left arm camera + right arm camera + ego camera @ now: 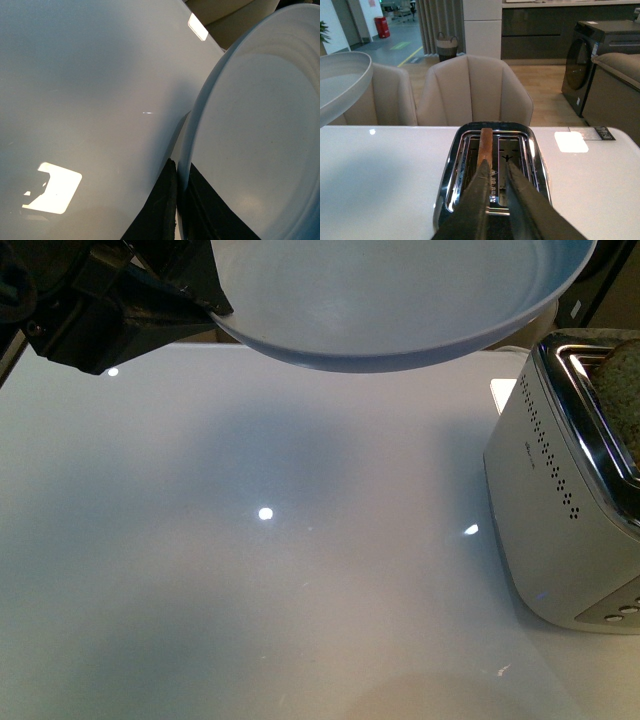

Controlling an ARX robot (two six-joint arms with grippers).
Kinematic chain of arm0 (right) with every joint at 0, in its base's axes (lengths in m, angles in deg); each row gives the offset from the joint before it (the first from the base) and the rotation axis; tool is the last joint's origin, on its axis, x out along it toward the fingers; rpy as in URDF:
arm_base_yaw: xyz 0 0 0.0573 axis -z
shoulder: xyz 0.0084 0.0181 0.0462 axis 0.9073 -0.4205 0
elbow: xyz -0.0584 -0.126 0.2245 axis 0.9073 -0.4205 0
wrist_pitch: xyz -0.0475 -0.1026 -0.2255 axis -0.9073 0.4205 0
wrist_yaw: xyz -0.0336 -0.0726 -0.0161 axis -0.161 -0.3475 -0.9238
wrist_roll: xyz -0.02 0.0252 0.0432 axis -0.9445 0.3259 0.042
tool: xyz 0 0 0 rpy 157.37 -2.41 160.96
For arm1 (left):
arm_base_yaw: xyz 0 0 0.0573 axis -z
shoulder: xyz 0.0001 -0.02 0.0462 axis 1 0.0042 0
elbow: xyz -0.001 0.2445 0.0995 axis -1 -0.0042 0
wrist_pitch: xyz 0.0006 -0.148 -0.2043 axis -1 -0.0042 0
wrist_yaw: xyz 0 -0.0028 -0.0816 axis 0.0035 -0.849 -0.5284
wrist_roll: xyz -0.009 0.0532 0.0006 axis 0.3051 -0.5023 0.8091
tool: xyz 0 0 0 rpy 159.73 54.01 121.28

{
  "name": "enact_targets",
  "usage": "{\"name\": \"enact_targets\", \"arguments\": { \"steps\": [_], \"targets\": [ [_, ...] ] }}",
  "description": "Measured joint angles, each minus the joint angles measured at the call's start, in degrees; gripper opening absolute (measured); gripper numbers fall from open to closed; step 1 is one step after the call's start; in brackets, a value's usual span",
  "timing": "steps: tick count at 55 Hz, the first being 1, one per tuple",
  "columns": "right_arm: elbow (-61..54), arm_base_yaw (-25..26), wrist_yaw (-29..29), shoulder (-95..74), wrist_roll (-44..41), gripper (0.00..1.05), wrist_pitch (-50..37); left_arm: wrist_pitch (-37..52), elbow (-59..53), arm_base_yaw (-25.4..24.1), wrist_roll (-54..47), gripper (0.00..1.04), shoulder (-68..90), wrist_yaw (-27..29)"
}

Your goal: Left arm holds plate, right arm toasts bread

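One plate [400, 300] clamped in left hand [216, 306], one bread slice [486, 142] in one toaster [560, 510], right hand [497, 167] slightly apart.

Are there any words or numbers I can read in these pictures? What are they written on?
No text here can be read.
Toaster: a tiny mark on its side, too small to read.
Dark tag lying on the table: it has markings, too blurred to read.
Plate: no writing shows on it.
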Motion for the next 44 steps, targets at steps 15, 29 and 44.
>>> {"name": "enact_targets", "arguments": {
  "steps": [15,29,44],
  "targets": [
    [0.0,0.0,0.0,0.0,0.0,0.61,0.0,0.0,0.0,0.0,0.0,0.03,0.0,-0.1],
    [0.0,0.0,0.0,0.1,0.0,0.97,0.0,0.0,0.0,0.0,0.0,0.03,0.0,0.0],
    [0.0,0.0,0.0,0.1,0.0,0.96,0.0,0.0,0.0,0.0,0.0,0.03,0.0,0.0]
  ]
}}
